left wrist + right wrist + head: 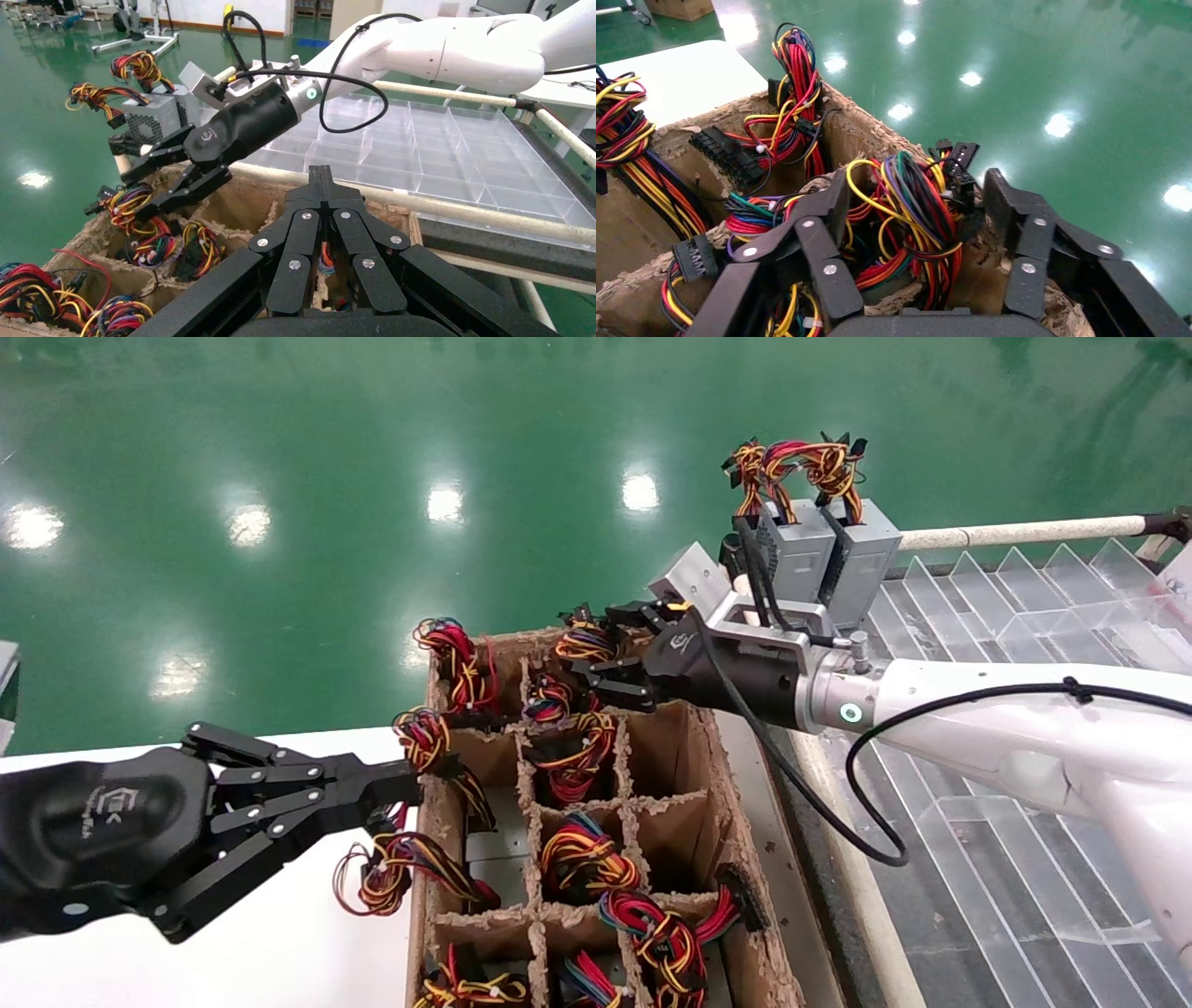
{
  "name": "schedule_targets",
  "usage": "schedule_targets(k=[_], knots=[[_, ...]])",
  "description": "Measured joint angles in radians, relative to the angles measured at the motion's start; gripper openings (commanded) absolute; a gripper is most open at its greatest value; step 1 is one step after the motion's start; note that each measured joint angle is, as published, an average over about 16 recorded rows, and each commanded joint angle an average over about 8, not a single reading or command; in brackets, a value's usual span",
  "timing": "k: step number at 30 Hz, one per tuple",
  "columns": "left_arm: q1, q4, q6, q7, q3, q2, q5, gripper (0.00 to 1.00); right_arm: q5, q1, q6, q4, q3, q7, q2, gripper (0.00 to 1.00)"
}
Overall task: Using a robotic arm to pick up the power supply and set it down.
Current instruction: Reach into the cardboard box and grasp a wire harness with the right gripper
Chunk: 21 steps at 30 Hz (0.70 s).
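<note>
The robotic arm point(1006, 728), white with a silver-grey block at its wrist, reaches from the right over the far cells of the cardboard crate point(708, 784). Its right gripper point(601, 652) is open. In the right wrist view its fingers point(828, 210) stand on either side of the power supply's looped bundle of red, yellow, black and purple wires point(912, 210), without closing on it. That bundle point(585, 640) sticks up from a far cell; the grey box below it is hidden. My left gripper point(410, 780) is shut and holds nothing, at the crate's left wall.
Several other wire bundles fill the crate's cells point(582, 859). Two grey boxes with red-orange-yellow wires point(824, 556) stand on the far end of a clear compartment tray point(1024, 607) to the right. A white table point(279, 933) lies left of the crate.
</note>
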Motion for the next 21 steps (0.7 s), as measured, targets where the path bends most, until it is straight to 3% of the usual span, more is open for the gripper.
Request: schedule_targets(k=[21], knots=[[0.000,0.000,0.000,0.000,0.000,0.000,0.000,0.00,0.024,0.004,-0.012,-0.035,0.017,-0.029,0.003,0.00]])
